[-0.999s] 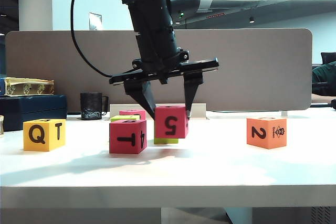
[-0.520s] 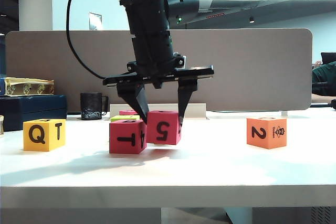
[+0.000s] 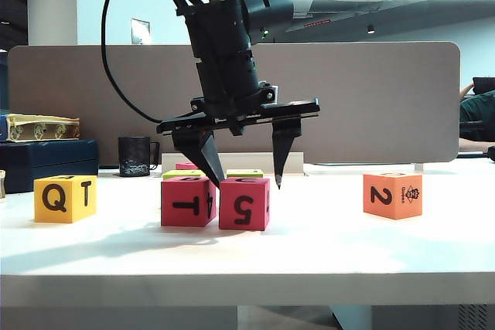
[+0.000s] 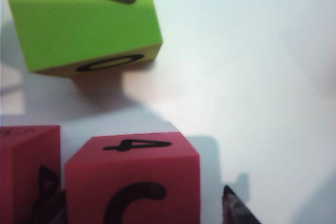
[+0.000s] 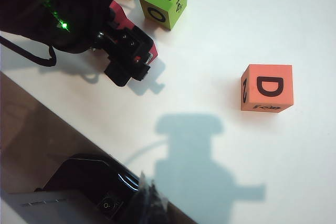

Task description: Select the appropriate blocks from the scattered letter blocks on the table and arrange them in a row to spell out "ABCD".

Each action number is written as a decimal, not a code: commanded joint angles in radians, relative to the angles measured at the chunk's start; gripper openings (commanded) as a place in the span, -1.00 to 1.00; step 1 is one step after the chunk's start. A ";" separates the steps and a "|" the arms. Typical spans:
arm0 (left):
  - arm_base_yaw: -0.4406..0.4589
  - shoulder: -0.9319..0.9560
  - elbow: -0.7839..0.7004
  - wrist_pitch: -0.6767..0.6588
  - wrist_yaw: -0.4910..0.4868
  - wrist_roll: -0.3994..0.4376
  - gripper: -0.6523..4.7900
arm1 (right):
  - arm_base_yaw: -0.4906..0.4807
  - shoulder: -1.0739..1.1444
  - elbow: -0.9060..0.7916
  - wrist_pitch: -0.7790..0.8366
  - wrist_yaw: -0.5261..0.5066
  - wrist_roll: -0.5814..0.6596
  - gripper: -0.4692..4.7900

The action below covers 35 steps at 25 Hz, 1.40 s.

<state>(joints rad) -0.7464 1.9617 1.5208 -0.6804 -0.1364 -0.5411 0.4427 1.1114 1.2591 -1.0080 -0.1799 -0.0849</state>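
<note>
Landmark: magenta 5 block (image 3: 244,203), resting on the table (image 3: 309,253).
Left gripper (image 3: 241,183): directly above the 5 block, jaws spread wider than the block, fingertips clear of both its sides, nothing held.
Magenta T block (image 3: 188,201): just off the 5 block's left side.
Yellow-orange Q block (image 3: 65,199): well left of the 5 block.
Salmon-orange 2 block (image 3: 392,194): well right of the 5 block.
Lime-green O block (image 4: 84,19): behind the 5 block.
Right gripper: jaws shut, nothing held.
</note>
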 commanded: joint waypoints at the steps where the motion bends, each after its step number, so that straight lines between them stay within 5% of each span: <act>1: -0.001 -0.003 0.000 0.004 0.001 0.038 0.51 | 0.001 -0.002 0.004 0.008 -0.001 -0.002 -0.83; 16: 0.007 -0.025 0.001 -0.005 -0.003 0.104 0.51 | 0.001 -0.001 0.003 0.008 -0.001 -0.002 -0.83; 29: 0.037 -0.140 0.000 0.000 -0.160 0.227 0.51 | 0.001 -0.001 0.003 0.003 -0.001 -0.002 -0.83; 35: 0.097 -0.160 0.000 -0.017 -0.155 0.228 0.50 | 0.001 -0.001 0.003 0.002 -0.002 -0.002 -0.83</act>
<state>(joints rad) -0.6598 1.8122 1.5196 -0.6815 -0.2844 -0.3172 0.4427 1.1122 1.2591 -1.0115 -0.1799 -0.0849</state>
